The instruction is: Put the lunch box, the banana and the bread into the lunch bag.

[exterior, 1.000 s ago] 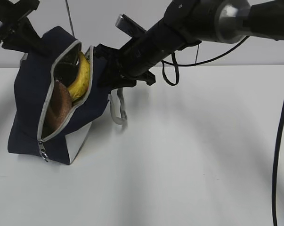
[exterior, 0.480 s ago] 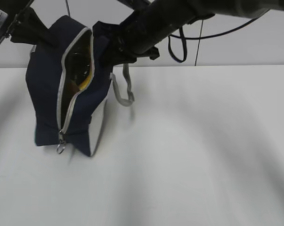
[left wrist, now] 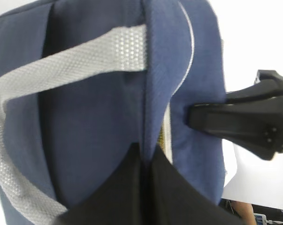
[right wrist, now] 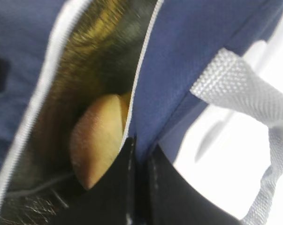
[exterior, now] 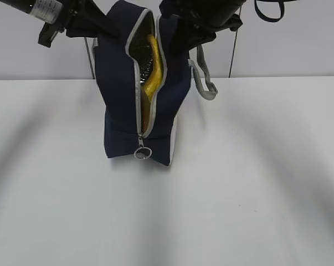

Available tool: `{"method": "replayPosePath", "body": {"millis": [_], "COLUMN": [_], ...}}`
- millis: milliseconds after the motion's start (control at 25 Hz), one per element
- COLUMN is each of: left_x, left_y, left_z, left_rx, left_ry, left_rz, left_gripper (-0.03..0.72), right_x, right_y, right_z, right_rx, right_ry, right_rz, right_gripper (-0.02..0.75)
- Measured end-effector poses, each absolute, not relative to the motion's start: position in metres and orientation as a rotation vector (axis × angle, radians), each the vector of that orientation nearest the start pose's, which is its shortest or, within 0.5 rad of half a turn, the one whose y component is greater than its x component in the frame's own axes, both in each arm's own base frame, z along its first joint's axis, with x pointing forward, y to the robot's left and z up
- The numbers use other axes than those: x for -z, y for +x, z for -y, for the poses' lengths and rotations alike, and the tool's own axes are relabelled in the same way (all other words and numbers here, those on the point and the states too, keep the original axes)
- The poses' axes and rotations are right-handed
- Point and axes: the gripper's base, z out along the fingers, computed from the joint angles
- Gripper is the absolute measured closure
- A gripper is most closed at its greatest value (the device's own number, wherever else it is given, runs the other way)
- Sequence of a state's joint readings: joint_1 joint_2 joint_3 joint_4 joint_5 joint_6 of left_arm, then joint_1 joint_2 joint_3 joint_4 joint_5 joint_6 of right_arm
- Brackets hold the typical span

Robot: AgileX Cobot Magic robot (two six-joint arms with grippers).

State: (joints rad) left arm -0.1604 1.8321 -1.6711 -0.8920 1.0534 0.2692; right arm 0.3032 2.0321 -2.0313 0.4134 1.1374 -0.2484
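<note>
at upper left, the left gripper (left wrist: 148,154) is clamped on the lunch bag (exterior: 119,111) rim; opposite it, the right gripper (right wrist: 139,159) pinches the other rim. the bag hangs upright above the table (exterior: 255,183), mouth unzipped, banana (exterior: 151,77) and bread (right wrist: 96,138) inside. risk: a slipping rim tips it. right of the bag, the table lies clear.

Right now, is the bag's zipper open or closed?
Open: the lunch bag's zipper pull hangs at the bottom, and the banana shows through the gap.
</note>
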Motion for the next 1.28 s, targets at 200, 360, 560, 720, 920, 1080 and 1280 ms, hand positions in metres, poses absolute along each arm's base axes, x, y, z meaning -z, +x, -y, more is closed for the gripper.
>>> {"method": "replayPosePath", "body": {"millis": [200,360,560,720,920,1080,1280], "left_x": [-0.332,-0.315,-0.298,-0.295,-0.288,-0.279,-0.275], "left_y": [0.393,0.402,0.410,0.412,0.414,0.418,0.419], "left_z": [0.137,0.139,0.141,0.142,0.143,0.144,0.145], "left_rx": [1.103,1.109,1.129,1.135,1.141,1.157,1.169], "left_ry": [0.163,0.136,0.101,0.096,0.089,0.070,0.067], "left_rz": [-2.421,-2.452,-2.482,-2.488,-2.501,-2.518,-2.527], "left_gripper": [0.691,0.691,0.691,0.691,0.691,0.690,0.594], "right_x": [-0.327,-0.326,-0.323,-0.309,-0.299,-0.295,-0.295], "right_y": [0.422,0.422,0.424,0.429,0.433,0.432,0.432], "right_z": [-0.161,-0.161,-0.161,-0.162,-0.157,-0.153,-0.151], "right_rx": [-0.495,-0.482,-0.476,-0.474,-0.374,-0.314,-0.290], "right_ry": [-0.632,-0.634,-0.634,-0.636,-0.646,-0.654,-0.657], "right_rz": [-2.545,-2.547,-2.554,-2.591,-2.644,-2.682,-2.689], "right_gripper": [0.749,0.749,0.750,0.750,0.749,0.745,0.622]}}
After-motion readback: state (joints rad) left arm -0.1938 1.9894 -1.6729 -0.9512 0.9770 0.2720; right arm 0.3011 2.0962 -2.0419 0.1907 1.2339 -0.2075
